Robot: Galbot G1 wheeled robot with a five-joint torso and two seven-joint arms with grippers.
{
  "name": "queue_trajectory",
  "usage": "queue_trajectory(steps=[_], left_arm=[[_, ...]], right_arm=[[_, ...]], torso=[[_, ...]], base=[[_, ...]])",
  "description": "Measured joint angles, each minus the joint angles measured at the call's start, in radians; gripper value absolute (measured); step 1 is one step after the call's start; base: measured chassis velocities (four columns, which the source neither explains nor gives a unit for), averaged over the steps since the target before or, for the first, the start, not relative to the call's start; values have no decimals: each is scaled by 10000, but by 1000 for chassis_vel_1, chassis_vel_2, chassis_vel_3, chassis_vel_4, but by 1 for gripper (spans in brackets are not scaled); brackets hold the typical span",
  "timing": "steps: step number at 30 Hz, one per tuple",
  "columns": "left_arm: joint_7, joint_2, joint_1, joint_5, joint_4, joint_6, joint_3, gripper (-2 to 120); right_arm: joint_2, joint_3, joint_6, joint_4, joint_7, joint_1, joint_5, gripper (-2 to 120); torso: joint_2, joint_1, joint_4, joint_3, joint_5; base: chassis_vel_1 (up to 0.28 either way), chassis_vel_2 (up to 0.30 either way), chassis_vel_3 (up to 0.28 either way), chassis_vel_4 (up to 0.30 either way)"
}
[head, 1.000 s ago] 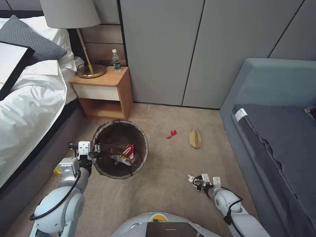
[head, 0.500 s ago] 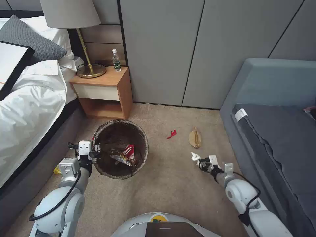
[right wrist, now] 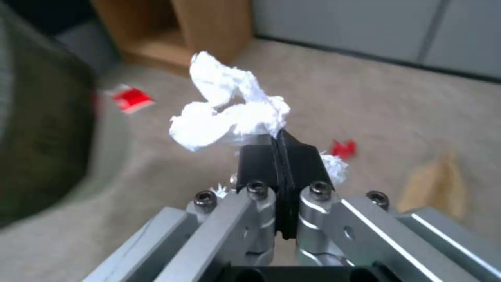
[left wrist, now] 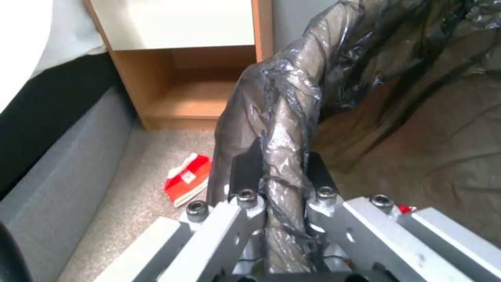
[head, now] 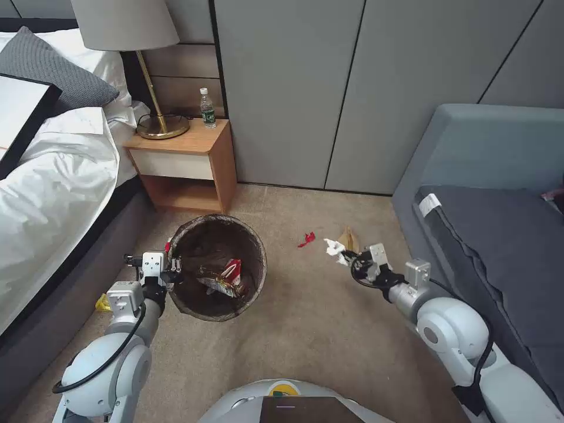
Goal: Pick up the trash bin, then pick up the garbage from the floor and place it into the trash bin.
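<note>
White tissue [head: 333, 247]: crumpled and dangling from the right gripper [head: 345, 257], just right of the frame's centre in the head view, up off the carpet [head: 305, 329].
Right gripper: its black pads [right wrist: 259, 162] are pressing flat together on a corner of the tissue, no gap showing between them in the wrist view, and the paper is flaring out past the tips.
Trash bin [head: 217, 267]: sitting left of centre in the head view, its dark brown bag folded over the rim, a red-and-white packet [head: 226, 278] lying inside near the bottom.
Left gripper [head: 171, 271]: clamping the bin's near-left rim, one finger [left wrist: 245, 169] outside the bag-covered wall and the other inside, jaws narrowed down to the thickness of the rim.
Red scrap [head: 306, 239]: lying on the carpet between the bin and the held tissue, touching neither.
Brown paper bag [head: 351, 239]: lying flat on the carpet just behind the tissue in the head view, partly hidden by it.
Red-and-white wrapper [left wrist: 188, 178]: resting on the carpet outside the bin, in the left wrist view, near the nightstand [head: 188, 158].
Yellow wrapper [head: 103, 303]: peeking out at the lower left, beside the left arm and the bed base.
Nightstand: standing at upper left, carrying a lamp [head: 138, 59] and a water bottle [head: 207, 108].
</note>
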Motion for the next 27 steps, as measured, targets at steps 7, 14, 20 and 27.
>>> queue_trajectory(steps=[7, 14, 20, 27], left_arm=[[7, -8, -56, 20, 58, 20, 87, 3], [8, 3, -125, 35, 95, 61, 131, 3], [7, -31, -128, 76, 96, 94, 181, 3], [6, -93, -107, 109, 73, 102, 180, 3]], right_arm=[[-127, -1307, -311, 664, 706, 965, 668, 0], [-125, -2811, -371, 902, 918, 1760, 812, 0], [-1, -4591, -569, 852, 1076, 3107, 887, 0], [40, -5600, -760, 604, 1379, 3957, 1213, 0]], torso=[[0, 0, 2, 0, 2], [0, 0, -1, 0, -1], [0, 0, 2, 0, 1], [0, 0, 0, 0, 0]], base=[[0, 0, 0, 0], [0, 0, 0, 0], [0, 0, 0, 0], [0, 0, 0, 0]])
